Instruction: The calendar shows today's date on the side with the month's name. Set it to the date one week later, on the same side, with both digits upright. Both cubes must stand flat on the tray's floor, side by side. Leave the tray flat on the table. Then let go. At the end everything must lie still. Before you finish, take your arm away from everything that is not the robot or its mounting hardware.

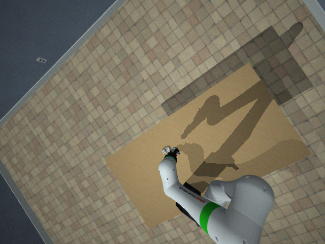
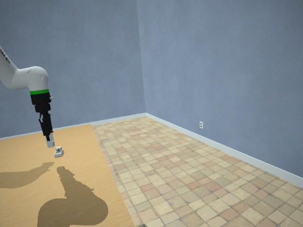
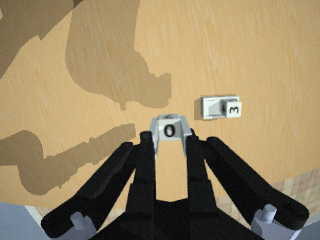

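Observation:
My gripper (image 3: 169,125) (image 2: 49,142) (image 1: 174,151) is shut on a white calendar cube (image 3: 170,130) (image 2: 50,144). The cube's face toward the wrist camera shows a 0. I hold it in the air above the wooden table (image 3: 254,27) (image 2: 80,146) (image 1: 236,126). The small white tray (image 3: 210,108) (image 2: 58,153) (image 1: 166,150) lies flat on the table, a little to the right of and beyond my fingers in the wrist view. In it stands the second cube (image 3: 232,108) (image 2: 58,148), with a 3 on top. I cannot see the side with the month's name.
The table's edge runs close to the tray, with tiled floor (image 2: 183,170) beyond it. The arm's shadow falls across the table. Blue walls stand at the back in the exterior view.

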Controlling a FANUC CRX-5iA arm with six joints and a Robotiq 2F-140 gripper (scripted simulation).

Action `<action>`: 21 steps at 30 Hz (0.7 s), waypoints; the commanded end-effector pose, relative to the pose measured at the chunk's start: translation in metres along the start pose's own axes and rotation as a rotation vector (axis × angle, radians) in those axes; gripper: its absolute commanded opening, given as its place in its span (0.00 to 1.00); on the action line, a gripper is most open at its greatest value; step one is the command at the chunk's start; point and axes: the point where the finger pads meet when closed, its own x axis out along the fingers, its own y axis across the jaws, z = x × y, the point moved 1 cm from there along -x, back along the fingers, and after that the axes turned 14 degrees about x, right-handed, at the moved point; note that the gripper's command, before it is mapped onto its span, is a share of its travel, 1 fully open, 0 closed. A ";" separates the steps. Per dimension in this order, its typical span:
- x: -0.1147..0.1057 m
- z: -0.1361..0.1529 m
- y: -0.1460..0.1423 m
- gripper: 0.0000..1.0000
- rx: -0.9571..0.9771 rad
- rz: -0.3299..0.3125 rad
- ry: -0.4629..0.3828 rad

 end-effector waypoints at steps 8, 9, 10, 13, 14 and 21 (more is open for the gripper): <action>0.038 0.001 0.000 0.16 0.000 0.000 -0.001; 0.043 0.001 0.000 0.16 0.000 0.000 -0.001; 0.048 0.001 0.000 0.16 0.000 0.000 -0.001; 0.057 0.001 0.000 0.16 0.000 0.000 -0.001; 0.057 0.001 0.000 0.16 0.000 0.000 -0.001; 0.081 0.001 0.000 0.16 0.000 0.000 -0.001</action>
